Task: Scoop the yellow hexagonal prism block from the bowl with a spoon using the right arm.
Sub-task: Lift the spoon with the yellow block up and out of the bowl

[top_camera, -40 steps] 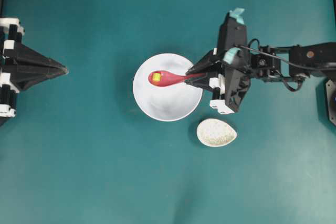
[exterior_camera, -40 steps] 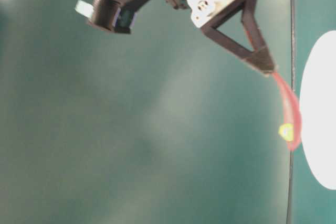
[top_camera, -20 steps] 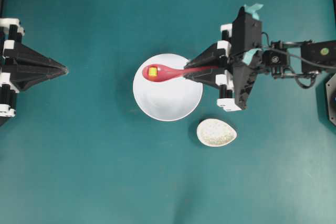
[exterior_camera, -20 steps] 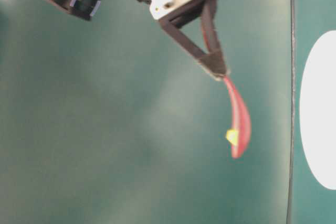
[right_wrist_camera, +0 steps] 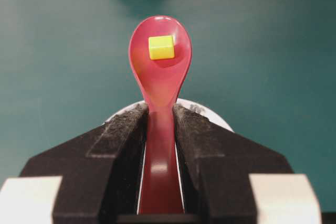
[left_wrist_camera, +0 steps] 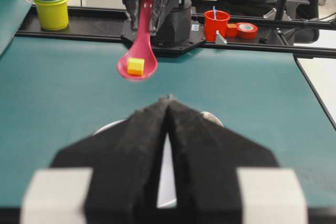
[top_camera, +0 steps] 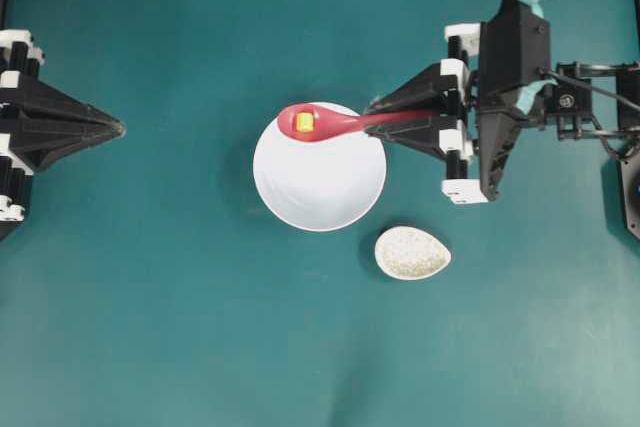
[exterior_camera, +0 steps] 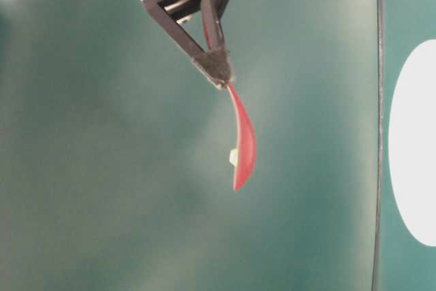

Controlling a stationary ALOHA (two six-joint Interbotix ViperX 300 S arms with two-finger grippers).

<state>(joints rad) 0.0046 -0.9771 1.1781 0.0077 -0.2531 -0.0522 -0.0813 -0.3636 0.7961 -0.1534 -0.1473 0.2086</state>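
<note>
Okay, I've got right gripper (right_wrist_camera: pixel 160 129) clamped on the spoon (right_wrist_camera: pixel 160 72) handle, long axis straight ahead of the fingertips; yellow block (right_wrist_camera: pixel 161 47) rides in the scoop, above the bowl (top_camera: pixel 320 172). Left gripper (left_wrist_camera: pixel 168 111) shut, idle.

Teal table (top_camera: pixel 180 327); office chair (left_wrist_camera: pixel 304 3) behind, right.

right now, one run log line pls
right gripper shut on spoon | block in scoop | above bowl rim | left gripper shut

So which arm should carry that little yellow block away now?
The right one. Its claw is shut on the spoon holding the yellow block above the bowl; the left claw is closed, far off.
</note>
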